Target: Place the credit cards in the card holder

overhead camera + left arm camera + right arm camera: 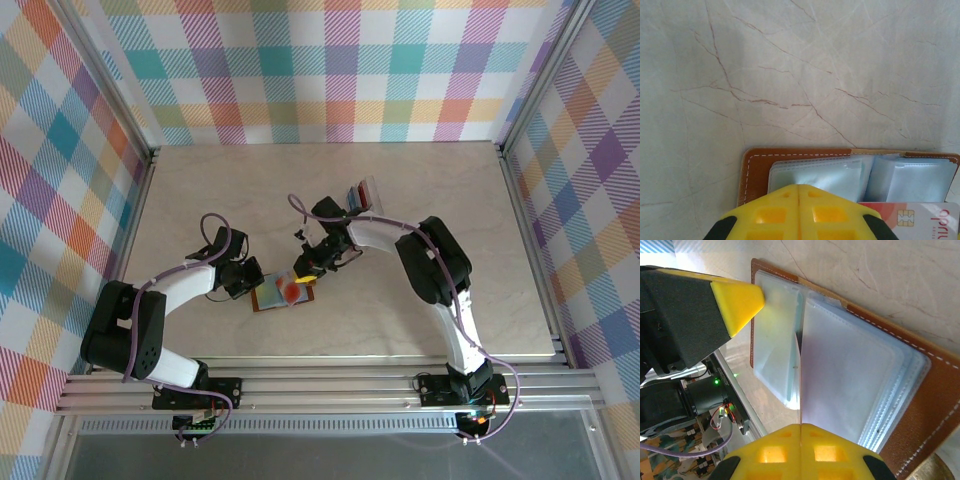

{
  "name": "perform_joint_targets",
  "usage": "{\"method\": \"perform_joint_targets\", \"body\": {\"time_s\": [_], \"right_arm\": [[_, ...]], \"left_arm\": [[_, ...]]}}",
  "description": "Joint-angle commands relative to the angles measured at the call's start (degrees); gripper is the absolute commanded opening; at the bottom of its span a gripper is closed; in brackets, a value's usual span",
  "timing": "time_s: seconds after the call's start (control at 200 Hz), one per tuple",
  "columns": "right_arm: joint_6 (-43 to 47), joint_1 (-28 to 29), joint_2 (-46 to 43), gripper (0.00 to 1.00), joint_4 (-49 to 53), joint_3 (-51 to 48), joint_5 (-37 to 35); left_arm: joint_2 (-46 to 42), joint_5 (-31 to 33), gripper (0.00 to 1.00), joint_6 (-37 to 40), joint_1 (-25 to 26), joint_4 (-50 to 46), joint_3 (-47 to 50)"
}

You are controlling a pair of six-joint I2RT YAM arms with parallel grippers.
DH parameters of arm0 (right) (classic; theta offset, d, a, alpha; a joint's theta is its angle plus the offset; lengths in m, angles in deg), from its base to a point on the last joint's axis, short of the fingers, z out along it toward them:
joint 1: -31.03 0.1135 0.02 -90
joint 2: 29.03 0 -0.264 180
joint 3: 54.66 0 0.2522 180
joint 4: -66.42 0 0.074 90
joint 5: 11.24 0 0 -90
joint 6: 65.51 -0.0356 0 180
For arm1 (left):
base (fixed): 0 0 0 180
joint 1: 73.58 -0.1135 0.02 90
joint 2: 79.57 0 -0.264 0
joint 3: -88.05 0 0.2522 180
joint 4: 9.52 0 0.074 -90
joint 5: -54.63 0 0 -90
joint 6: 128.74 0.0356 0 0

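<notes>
At the left gripper point(799, 192): shut tight, yellow fingertips together, nothing between. Sits over the left end of the open card holder point(752, 167), with clear pockets point(815, 175) just ahead of the tips; touching or hovering, cannot tell. Just to its right, a credit card point(920, 217) with a chip. At the right gripper point(800, 432): shut too, with a thin sheet point(800, 380) edge-on straight out from the seam, card or pocket leaf unclear. Directly beneath and ahead, the card holder, spread open.
</notes>
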Motion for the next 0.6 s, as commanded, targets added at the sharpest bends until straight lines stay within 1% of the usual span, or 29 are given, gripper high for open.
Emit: {"method": "perform_joint_targets", "body": {"time_s": [0.0,0.31,0.595], "right_arm": [[1.61,0.57,1.46,0.0,2.3,2.17,0.06],[0.74,1.01,3.03,0.0,2.01,4.39,0.57],[-3.37,1.28,2.02,0.0,-4.31,1.21,-1.21]], "left_arm": [[-0.01,2.93,0.08,1.35,0.25,-3.27,0.64],[-0.36,2.72,0.08,1.28,0.25,-3.32,0.79],[-0.84,1.89,0.08,1.04,0.21,-3.2,1.1]]}}
